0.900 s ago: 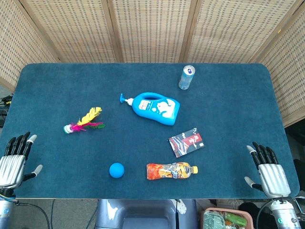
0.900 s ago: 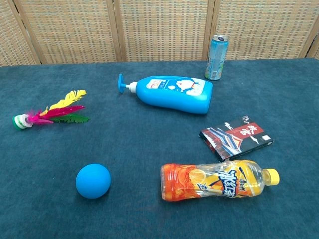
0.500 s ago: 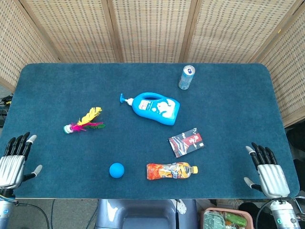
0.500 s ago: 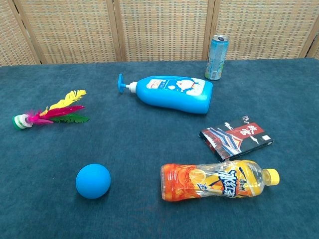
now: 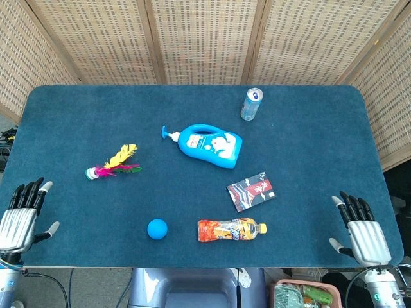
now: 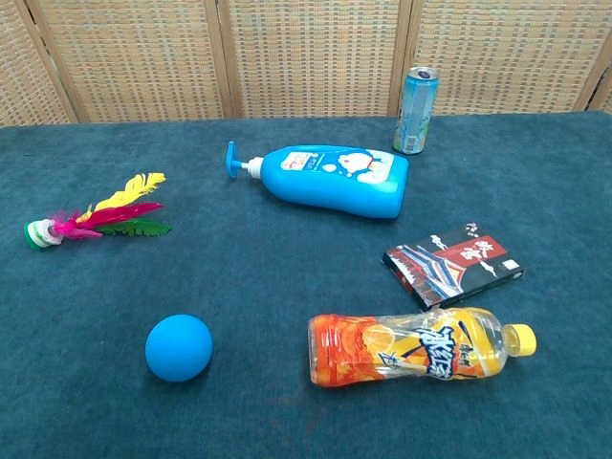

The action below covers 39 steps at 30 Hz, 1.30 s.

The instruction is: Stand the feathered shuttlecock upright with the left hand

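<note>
Left hand (image 5: 18, 218) and right hand (image 5: 363, 231) low, fingers spread, holding nothing.

Not much here can actually be read. The clear plastic bottle of orange drink (image 6: 418, 346), lying on its side, carries large white characters on its label, too blurred to make out. The flat dark box with red and white artwork (image 6: 454, 264) shows a few white characters near its upper corner, also illegible. The blue pump bottle (image 6: 328, 179) bears a cartoon picture and some printed writing, and the tall light-blue can (image 6: 415, 111) has print too small to tell.
</note>
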Available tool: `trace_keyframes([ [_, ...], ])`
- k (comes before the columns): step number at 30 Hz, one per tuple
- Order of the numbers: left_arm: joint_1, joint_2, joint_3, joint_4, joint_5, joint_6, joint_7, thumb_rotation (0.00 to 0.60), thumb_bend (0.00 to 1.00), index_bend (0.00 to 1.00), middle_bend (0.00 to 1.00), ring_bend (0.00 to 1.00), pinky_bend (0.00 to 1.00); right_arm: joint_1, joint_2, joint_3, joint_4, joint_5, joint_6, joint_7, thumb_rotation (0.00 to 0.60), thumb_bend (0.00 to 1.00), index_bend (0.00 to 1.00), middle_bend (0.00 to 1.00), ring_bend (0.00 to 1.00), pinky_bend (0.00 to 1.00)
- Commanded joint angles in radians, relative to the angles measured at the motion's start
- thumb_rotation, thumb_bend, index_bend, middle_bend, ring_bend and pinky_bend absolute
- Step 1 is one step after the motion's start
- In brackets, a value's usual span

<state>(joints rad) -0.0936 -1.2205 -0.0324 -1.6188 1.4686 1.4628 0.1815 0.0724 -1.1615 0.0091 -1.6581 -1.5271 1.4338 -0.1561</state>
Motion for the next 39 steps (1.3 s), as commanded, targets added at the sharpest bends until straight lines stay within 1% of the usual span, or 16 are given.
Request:
trace_keyframes([
  [1,-0.002,-0.004,-0.003,0.002,-0.001,-0.001,-0.002,0.6,0.24,0.05,0.0,0.0,0.0,0.0,-0.001,0.0,0.001,0.0,-0.001,-0.001,0.6,0.17,0.05,0.0,0.0,0.0],
  [5,-0.007,-0.009,-0.012,-0.002,-0.003,0.002,0.001,0.6,0.24,0.1,0.0,0.0,0.0,0.0,0.0,0.0,0.001,0.004,-0.003,0.002,0.6,0.17,0.05,0.0,0.0,0.0],
  [8,-0.016,-0.021,-0.032,-0.018,-0.009,0.01,0.002,0.6,0.24,0.16,0.0,0.0,0.0,-0.001,0.001,0.001,0.002,0.005,-0.001,0.006,0.6,0.17,0.05,0.0,0.0,0.0],
  [10,-0.034,-0.038,-0.051,-0.027,-0.022,-0.003,0.022,0.6,0.24,0.21,0.0,0.0,0.0,-0.001,0.002,0.001,0.001,0.003,-0.001,0.01,0.6,0.17,0.05,0.0,0.0,0.0],
  [15,-0.119,-0.109,-0.136,-0.023,-0.086,-0.061,0.11,0.6,0.27,0.29,0.0,0.0,0.0,0.001,0.002,-0.002,0.002,0.0,-0.006,0.016,0.6,0.17,0.05,0.0,0.0,0.0],
  [18,-0.172,-0.168,-0.178,0.016,-0.116,-0.09,0.141,0.6,0.28,0.32,0.0,0.0,0.0,0.002,0.003,-0.002,0.003,0.0,-0.007,0.022,0.6,0.17,0.05,0.0,0.0,0.0],
  [25,-0.294,-0.301,-0.263,0.138,-0.202,-0.156,0.236,0.6,0.29,0.35,0.0,0.0,0.0,0.004,0.008,-0.001,0.008,0.004,-0.012,0.049,0.6,0.17,0.05,0.0,0.0,0.0],
  [29,-0.351,-0.361,-0.286,0.208,-0.25,-0.203,0.27,0.6,0.29,0.36,0.0,0.0,0.0,0.006,0.011,0.001,0.012,0.008,-0.018,0.069,0.6,0.17,0.05,0.0,0.0,0.0],
  [33,-0.393,-0.414,-0.289,0.265,-0.288,-0.236,0.308,0.6,0.3,0.36,0.0,0.0,0.0,0.008,0.014,0.003,0.018,0.015,-0.024,0.092,0.6,0.17,0.05,0.0,0.0,0.0],
  [39,-0.431,-0.482,-0.282,0.345,-0.322,-0.253,0.34,0.6,0.3,0.39,0.0,0.0,0.0,0.009,0.019,0.004,0.024,0.015,-0.025,0.121,0.6,0.17,0.05,0.0,0.0,0.0],
])
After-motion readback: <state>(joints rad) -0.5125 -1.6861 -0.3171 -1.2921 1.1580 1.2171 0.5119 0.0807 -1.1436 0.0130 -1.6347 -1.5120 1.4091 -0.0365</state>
